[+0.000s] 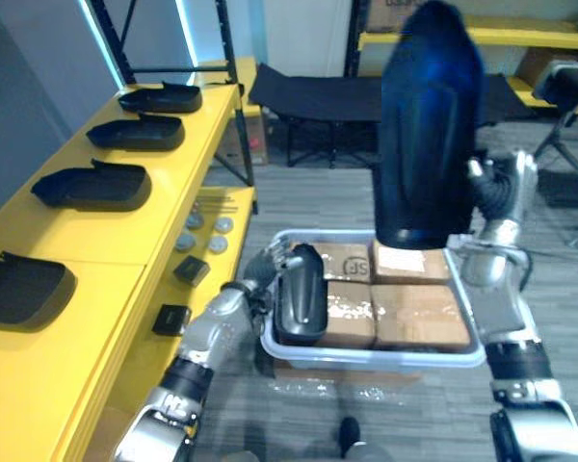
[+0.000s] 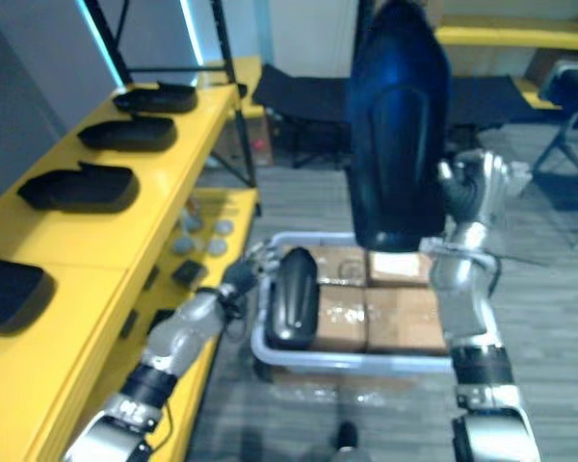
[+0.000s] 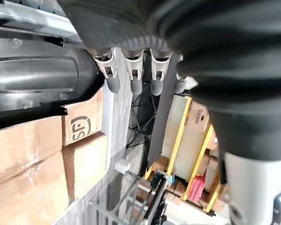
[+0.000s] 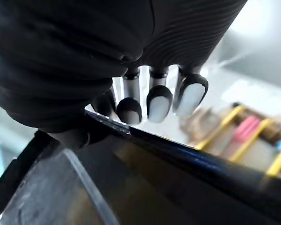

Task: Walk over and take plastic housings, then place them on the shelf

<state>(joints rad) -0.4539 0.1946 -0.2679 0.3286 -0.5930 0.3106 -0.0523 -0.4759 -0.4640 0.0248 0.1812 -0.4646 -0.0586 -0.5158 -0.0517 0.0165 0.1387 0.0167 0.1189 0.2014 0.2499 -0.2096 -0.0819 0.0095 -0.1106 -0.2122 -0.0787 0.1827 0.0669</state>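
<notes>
In the left eye view, your right hand was raised and clamped on the tall housing, which stood upright just to the hand's left and rose well above it. Your left hand was low, right up against the small housing. That one lay lengthwise just beyond the fingertips, inside the near left corner of the white bin. Cardboard boxes filled the bin to the right of that hand. Further left of it ran the yellow shelf, with four more housings lined up on it.

The right eye view showed you the same layout.

In the left wrist view, the left fingers looked straight and relaxed, not wrapped around anything. The small housing sat just beside the outermost one, with the boxes below it.

In the right wrist view, the right fingers were hooked over the tall housing's black edge, so that grip was solid.
</notes>
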